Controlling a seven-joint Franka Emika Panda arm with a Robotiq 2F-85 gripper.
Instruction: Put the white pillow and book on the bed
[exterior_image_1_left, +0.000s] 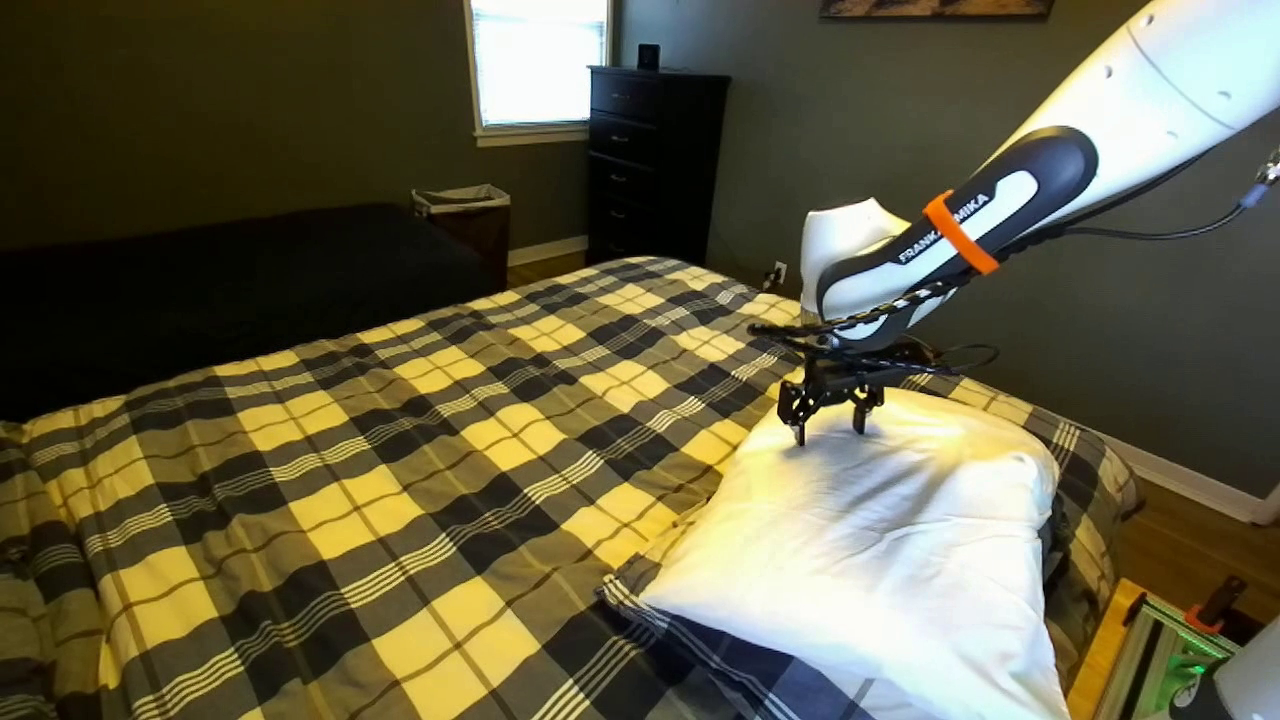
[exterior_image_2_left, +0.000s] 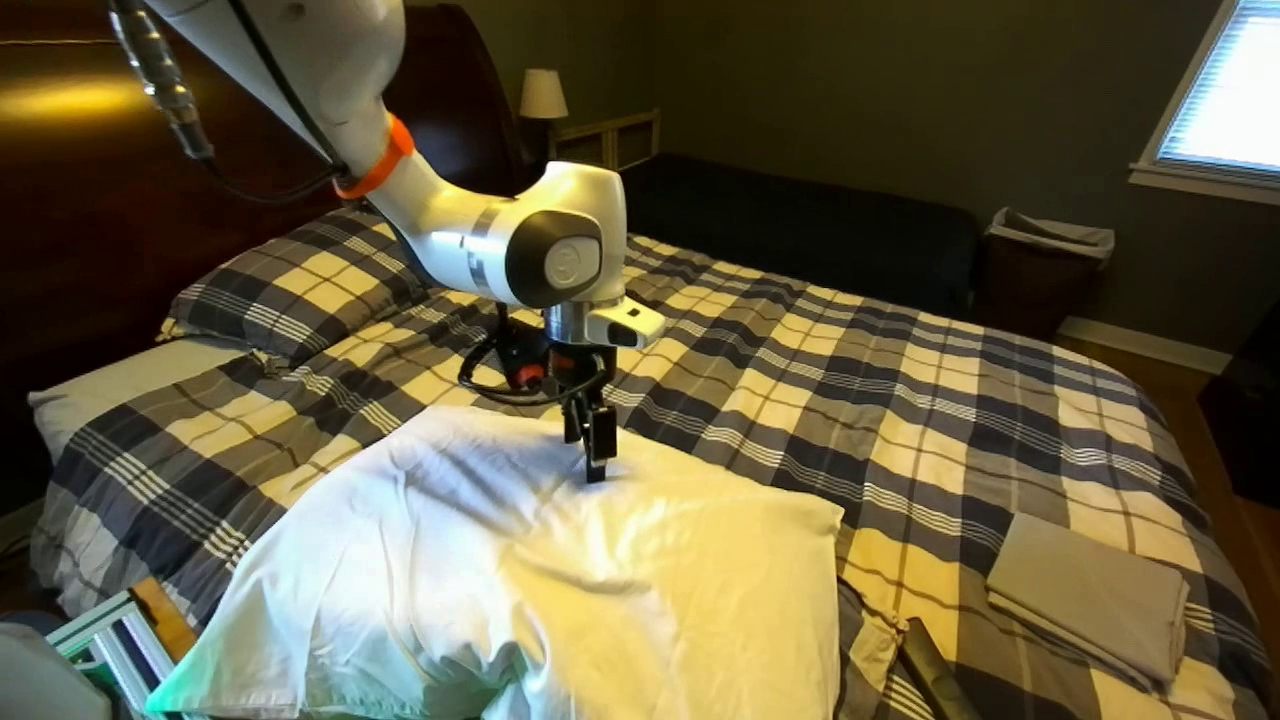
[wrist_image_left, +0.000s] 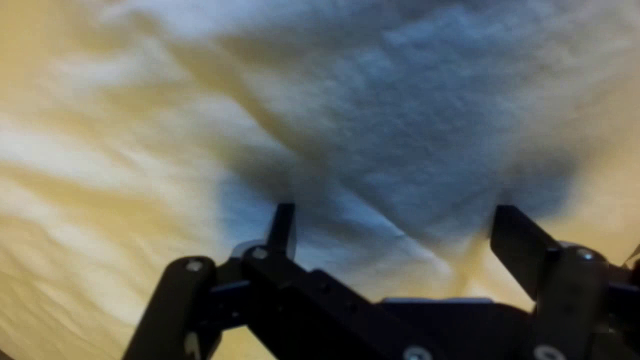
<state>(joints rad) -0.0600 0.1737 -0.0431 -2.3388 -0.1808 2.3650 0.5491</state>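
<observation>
The white pillow (exterior_image_1_left: 880, 560) lies puffy and creased on the near side of the bed (exterior_image_1_left: 480, 440); it also shows in an exterior view (exterior_image_2_left: 600, 590). My gripper (exterior_image_1_left: 830, 437) points down over the pillow's inner part, also in an exterior view (exterior_image_2_left: 588, 458). Its fingers are wide apart in the wrist view (wrist_image_left: 390, 210), with only white cloth below and nothing between them. I cannot tell whether the tips touch the pillow. A pale grey flat rectangle lies on the bed beyond the pillow; its layered edge resembles folded cloth.
A plaid pillow (exterior_image_2_left: 310, 285) lies by the dark headboard (exterior_image_2_left: 450, 100). Plaid cloth (exterior_image_1_left: 680, 640) sticks out under the white pillow. A dark bar-like object (exterior_image_2_left: 935, 675) is beside the pillow. The robot's metal base frame (exterior_image_1_left: 1160, 650) stands at the bed's edge.
</observation>
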